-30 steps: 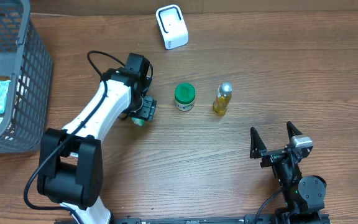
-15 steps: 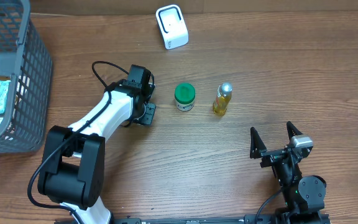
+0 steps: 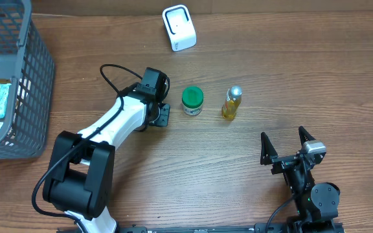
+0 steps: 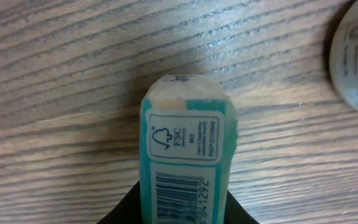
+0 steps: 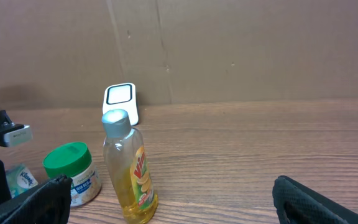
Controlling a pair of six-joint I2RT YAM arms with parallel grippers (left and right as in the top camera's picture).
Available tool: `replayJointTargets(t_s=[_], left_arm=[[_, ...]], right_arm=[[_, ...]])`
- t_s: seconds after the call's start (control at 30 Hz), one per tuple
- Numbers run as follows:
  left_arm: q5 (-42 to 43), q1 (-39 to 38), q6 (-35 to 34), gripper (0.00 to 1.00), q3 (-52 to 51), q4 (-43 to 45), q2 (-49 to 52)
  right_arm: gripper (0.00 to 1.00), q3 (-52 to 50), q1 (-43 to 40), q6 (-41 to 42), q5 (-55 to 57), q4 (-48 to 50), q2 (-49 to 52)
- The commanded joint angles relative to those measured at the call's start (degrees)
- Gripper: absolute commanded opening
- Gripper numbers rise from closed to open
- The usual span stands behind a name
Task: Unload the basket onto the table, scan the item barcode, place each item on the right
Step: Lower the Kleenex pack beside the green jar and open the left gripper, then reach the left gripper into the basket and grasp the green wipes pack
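A mock shop checkout is suggested by the grocery basket at upper left and the white scanner at top centre.

Left arm: white shell on the long link, black joint housings and base, black cable looped free at the wrist. Left end effector: black. Right arm: all black. Right end effector: two pointed black fingers, with a small silver-grey block beside them, possibly a camera housing.
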Motion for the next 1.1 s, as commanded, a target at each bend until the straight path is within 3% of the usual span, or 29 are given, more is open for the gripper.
replayJointTargets(t_s=[0.0,0.3,0.37,0.43,0.63,0.8,0.97,1.07], left_arm=[[0.87,-1.31,-7.93,0.26,0.66,0.61,-0.26],[-2.29,-4.92,-10.67,0.26,0.68,1.79,-0.26],[-2.29,-4.92,-10.64,0.37,0.68,2.08,-0.26],[-2.29,-4.92,-10.64,0.39,0.68,2.27,-0.26],[-2.32,-4.85,-10.32,0.62,2.36,1.33,-0.28],[-2.71,-3.41,-6.19,0.83,18.18,-9.11,-0.28],[-9.88,0.33,-1.84,0.97,40.98,-27.69,-0.28],[-13.68,3.85,0.81,1.00,53.42,-37.33,-0.28]], right_arm=[[1.00,-0.61,-0.37,-0.22,0.09,0.13,-0.42],[1.00,-0.61,-0.37,-0.22,0.09,0.13,-0.42],[1.00,-0.61,-0.37,-0.22,0.09,0.15,-0.42],[1.00,-0.61,-0.37,-0.22,0.09,0.15,-0.42],[1.00,-0.61,-0.37,-0.22,0.09,0.15,-0.42],[1.00,-0.61,-0.37,-0.22,0.09,0.15,-0.42],[1.00,-0.61,-0.37,-0.22,0.09,0.15,-0.42],[1.00,-0.61,-0.37,-0.22,0.09,0.13,-0.42]])
